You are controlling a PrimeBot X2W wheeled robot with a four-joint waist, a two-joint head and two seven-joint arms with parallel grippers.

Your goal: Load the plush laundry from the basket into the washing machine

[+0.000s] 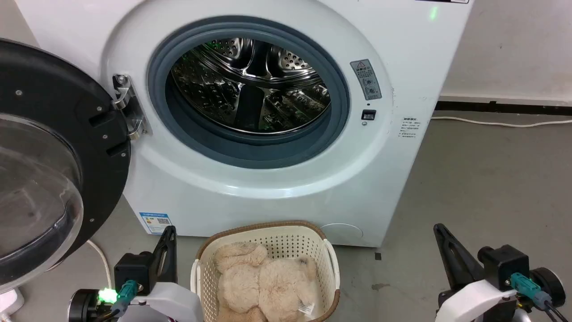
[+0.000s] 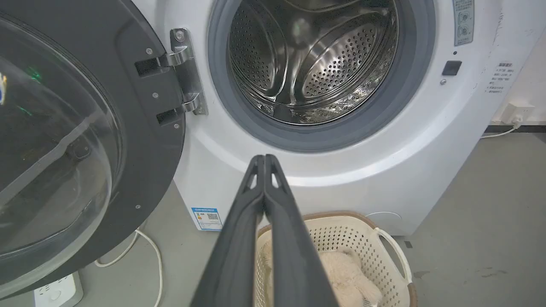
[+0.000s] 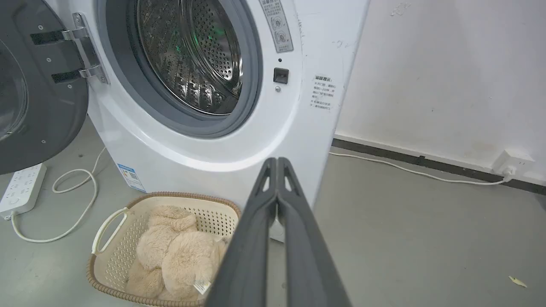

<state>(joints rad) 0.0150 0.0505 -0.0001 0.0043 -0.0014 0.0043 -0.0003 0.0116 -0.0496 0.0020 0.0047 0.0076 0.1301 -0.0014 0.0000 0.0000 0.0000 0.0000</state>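
Down on the floor: the basket [image 1: 263,225] sits just in front of the washing machine [image 1: 268,197], and the plush laundry [image 1: 263,281] lies inside it.
Plush laundry: I see cream lobes heaped on the basket floor, with the white tag [image 1: 306,307] at the near edge.
Washing machine: the door [image 1: 40,170] is swung wide to my left, and the steel drum [image 1: 250,85] is open to me inside the grey seal [image 1: 250,154].
Left hand [image 1: 170,230]: low, just left of the basket and apart from it. The left wrist view gives me its fingers [image 2: 239,238] pressed together, tips meeting and gripping nothing.
Right hand [image 1: 439,228]: low, well right of the basket. The right wrist view gives me its fingers [image 3: 251,247] pressed together too, holding nothing.
Head view adds: a green light [image 1: 432,12] near the machine's top edge.
Right wrist view adds: a power strip [image 3: 21,189] on the floor below the door, a wall socket [image 3: 514,160], and a white cable [image 3: 405,169] along the skirting.
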